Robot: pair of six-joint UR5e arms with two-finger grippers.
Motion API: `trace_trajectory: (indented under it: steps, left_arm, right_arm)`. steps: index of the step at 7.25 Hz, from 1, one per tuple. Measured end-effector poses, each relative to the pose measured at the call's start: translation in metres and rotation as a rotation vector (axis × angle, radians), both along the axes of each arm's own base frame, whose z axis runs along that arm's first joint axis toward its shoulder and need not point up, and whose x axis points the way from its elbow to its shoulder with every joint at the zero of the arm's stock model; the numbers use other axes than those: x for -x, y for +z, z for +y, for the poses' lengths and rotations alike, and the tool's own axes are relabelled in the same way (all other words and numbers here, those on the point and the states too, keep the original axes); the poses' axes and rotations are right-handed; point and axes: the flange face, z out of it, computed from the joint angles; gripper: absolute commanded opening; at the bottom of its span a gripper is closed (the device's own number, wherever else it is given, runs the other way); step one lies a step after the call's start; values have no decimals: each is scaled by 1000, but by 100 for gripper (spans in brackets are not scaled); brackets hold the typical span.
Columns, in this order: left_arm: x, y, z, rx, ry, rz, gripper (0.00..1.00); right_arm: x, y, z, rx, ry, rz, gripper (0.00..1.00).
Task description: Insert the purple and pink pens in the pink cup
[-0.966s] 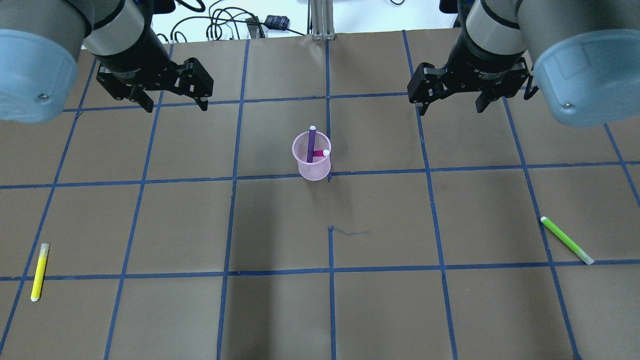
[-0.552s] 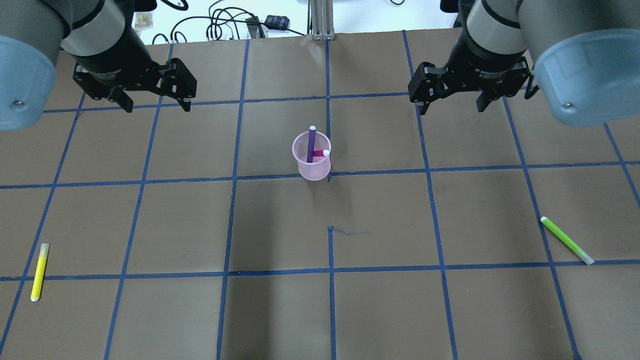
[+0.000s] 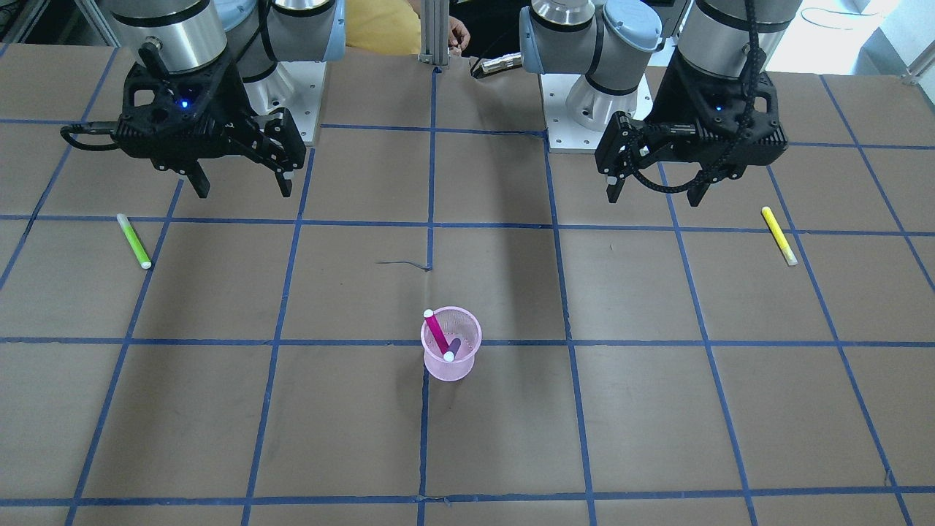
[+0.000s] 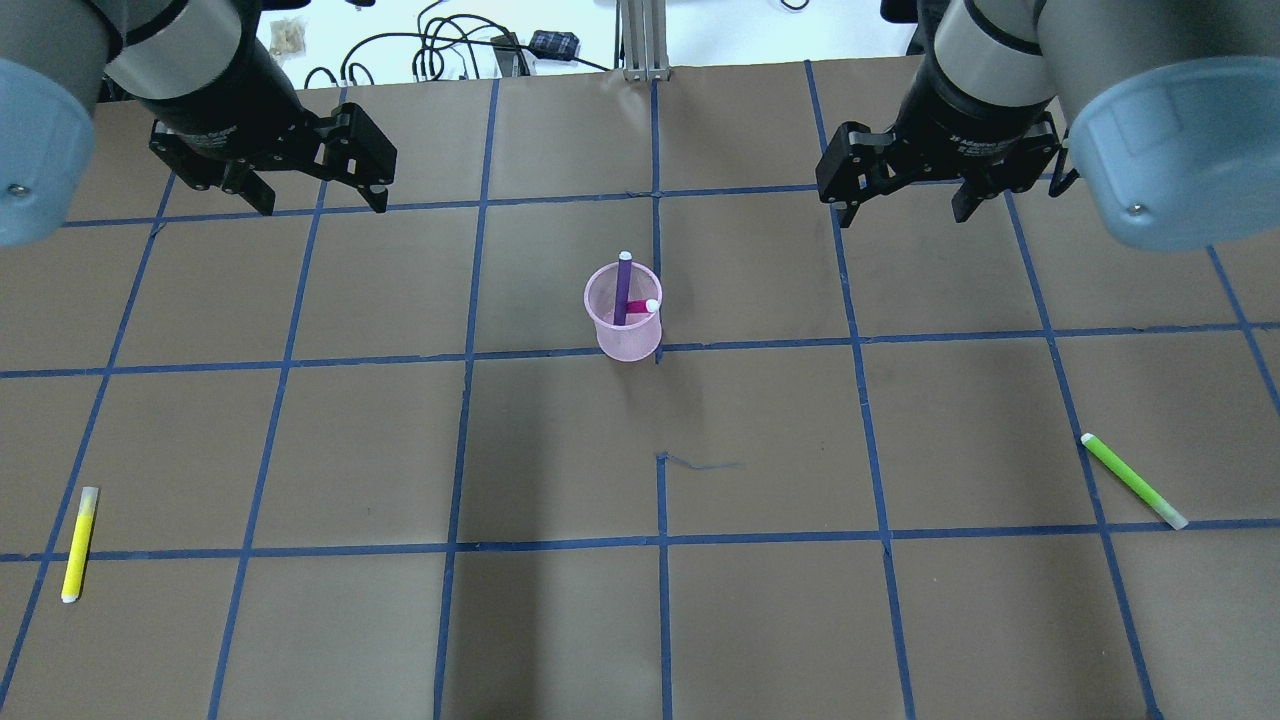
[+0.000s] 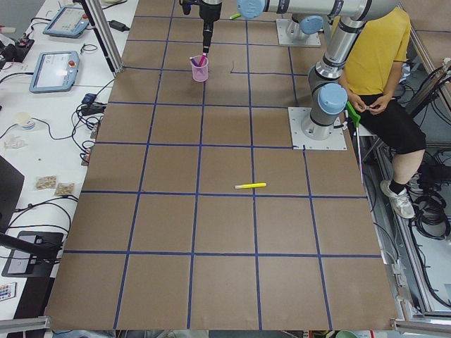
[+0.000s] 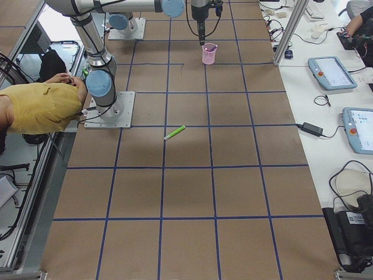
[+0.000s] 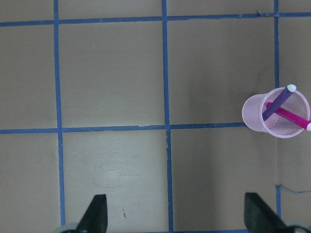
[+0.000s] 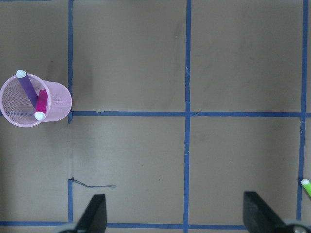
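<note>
The pink mesh cup [image 4: 623, 325] stands upright near the table's middle, also in the front view [image 3: 451, 343]. The purple pen [image 4: 622, 290] and the pink pen [image 4: 640, 306] both stand inside it, leaning on the rim. They show in the left wrist view [image 7: 274, 104] and the right wrist view [image 8: 28, 90] too. My left gripper [image 4: 312, 195] hangs open and empty at the back left, well away from the cup. My right gripper [image 4: 905, 205] hangs open and empty at the back right.
A yellow pen [image 4: 79, 543] lies at the front left of the table. A green pen [image 4: 1133, 481] lies at the front right. Cables and small devices lie beyond the table's far edge [image 4: 450, 50]. A person in yellow [image 5: 377, 63] sits behind the robot.
My left gripper has drawn back and to the left, away from the cup. The right gripper, cup and pens have not moved.
</note>
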Motion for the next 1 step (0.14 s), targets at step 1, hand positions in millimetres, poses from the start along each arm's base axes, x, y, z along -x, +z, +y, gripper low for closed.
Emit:
trace_trajectory:
  steps: [1]
  left_arm:
    - [-2, -2, -2, -9, -8, 2, 100]
  right_arm:
    - [0, 1, 0, 2, 0, 1, 100]
